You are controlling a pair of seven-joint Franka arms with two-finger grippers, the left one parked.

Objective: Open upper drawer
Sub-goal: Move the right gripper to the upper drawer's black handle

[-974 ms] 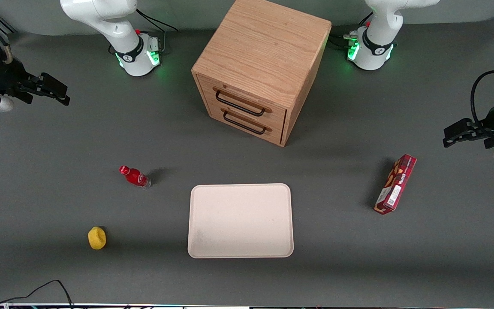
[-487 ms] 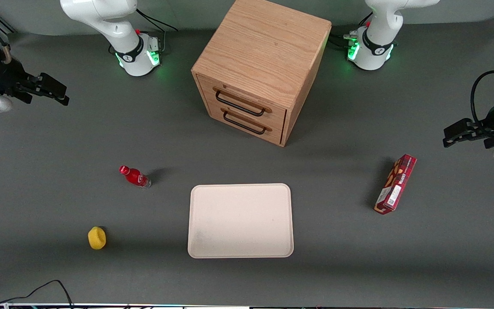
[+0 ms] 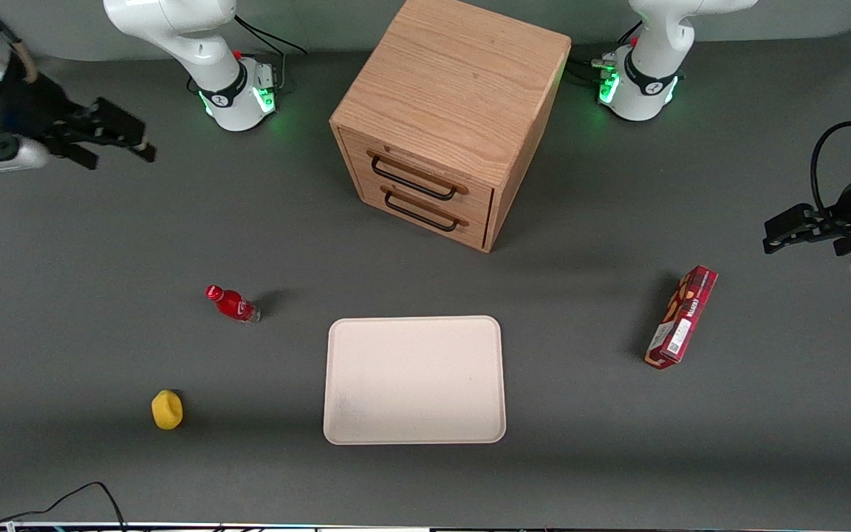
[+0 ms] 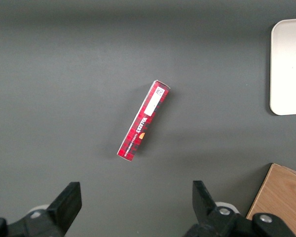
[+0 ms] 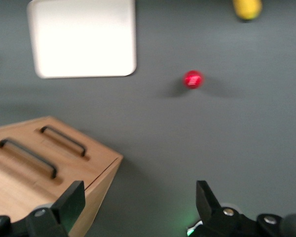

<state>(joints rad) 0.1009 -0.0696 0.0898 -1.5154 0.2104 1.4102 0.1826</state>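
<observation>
The upper drawer (image 3: 417, 176) sits flush in the oak cabinet (image 3: 455, 89), its black wire handle (image 3: 412, 179) just above the lower drawer (image 3: 425, 210). Bare bench (image 3: 174, 222) lies in front of the cabinet down to the cream tray (image 3: 414, 380). My gripper (image 3: 124, 140) hangs spread and holding nothing, well apart toward the working arm's end. The red bottle (image 5: 193, 79) stands beside the tray.
</observation>
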